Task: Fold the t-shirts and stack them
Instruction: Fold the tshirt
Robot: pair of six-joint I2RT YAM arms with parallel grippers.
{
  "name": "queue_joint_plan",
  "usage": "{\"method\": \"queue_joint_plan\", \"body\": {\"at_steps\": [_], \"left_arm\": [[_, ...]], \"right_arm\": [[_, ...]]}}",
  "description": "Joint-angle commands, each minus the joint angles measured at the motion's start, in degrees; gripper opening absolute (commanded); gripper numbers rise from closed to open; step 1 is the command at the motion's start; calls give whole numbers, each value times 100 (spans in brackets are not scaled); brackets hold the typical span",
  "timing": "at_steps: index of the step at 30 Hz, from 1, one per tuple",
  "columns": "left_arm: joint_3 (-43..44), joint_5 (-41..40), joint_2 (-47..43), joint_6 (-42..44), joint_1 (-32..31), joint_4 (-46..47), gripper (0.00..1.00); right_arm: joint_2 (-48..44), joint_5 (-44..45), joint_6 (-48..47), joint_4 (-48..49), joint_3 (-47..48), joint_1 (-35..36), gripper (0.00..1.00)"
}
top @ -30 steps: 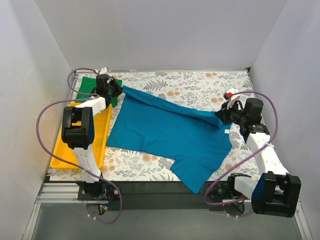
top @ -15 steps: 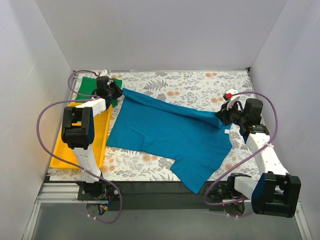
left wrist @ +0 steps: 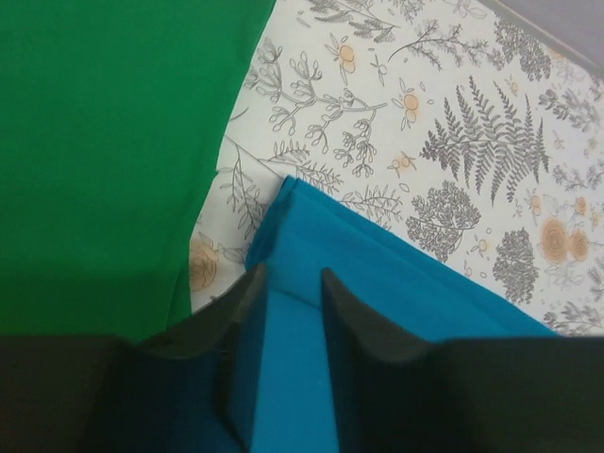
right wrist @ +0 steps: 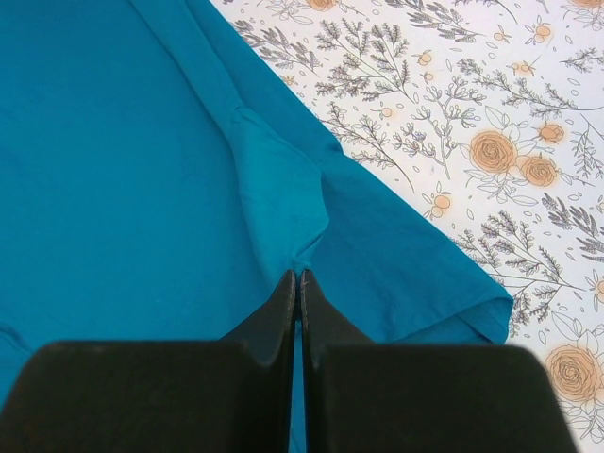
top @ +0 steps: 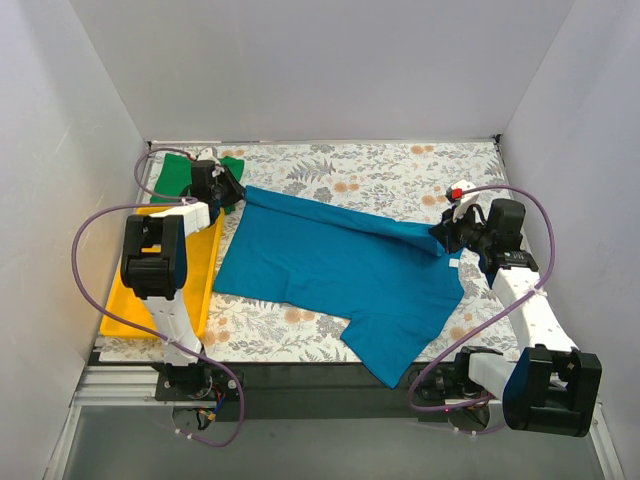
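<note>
The teal-blue t-shirt [top: 340, 265] lies spread across the middle of the floral table, its far edge folded over. My right gripper [top: 441, 236] is shut on a pinch of that shirt's right edge [right wrist: 123, 170], and in the right wrist view the jaws [right wrist: 298, 276] press together on the cloth. At the shirt's far left corner my left gripper [top: 232, 190] has its jaws apart [left wrist: 291, 276], with teal cloth [left wrist: 377, 255] lying loose in the gap. The bright green t-shirt [top: 180, 172] lies flat at the back left, just left of that gripper [left wrist: 104, 132].
A yellow plastic tray [top: 130, 310] sits along the left side under the left arm. White walls close in the table on three sides. Purple cables loop from both arms.
My left gripper's jaws have parted, and the shirt's far left corner has sunk onto the table. The right gripper keeps its pinch and has not moved.
</note>
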Motion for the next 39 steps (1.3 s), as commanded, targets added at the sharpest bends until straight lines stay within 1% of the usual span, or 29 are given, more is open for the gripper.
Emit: {"method": "queue_joint_plan", "body": {"at_steps": [1, 5, 8, 15, 24, 33, 34, 39], "left_arm": [[-281, 130, -624, -24, 81, 279, 33], [-571, 157, -1230, -120, 134, 622, 44], [-721, 157, -1555, -121, 169, 719, 48], [-879, 227, -1917, -59, 213, 623, 49], [-1081, 508, -2347, -261, 213, 658, 50], [-1327, 728, -2796, -367, 213, 623, 50], [-1406, 746, -2883, -375, 213, 623, 50], [-1679, 886, -3138, -446, 213, 675, 50]], "right_arm": [[-41, -146, -28, 27, -11, -3, 1], [21, -146, -19, 27, -2, 23, 1], [29, -199, -54, -17, -11, 50, 1], [-85, -506, -546, -394, -46, 76, 1], [-129, -612, -1012, -939, -55, 164, 1], [-76, -507, -1118, -1098, -72, 366, 1], [-93, -507, -1127, -1107, -72, 531, 1], [-164, -507, -1241, -1150, -134, 691, 1]]}}
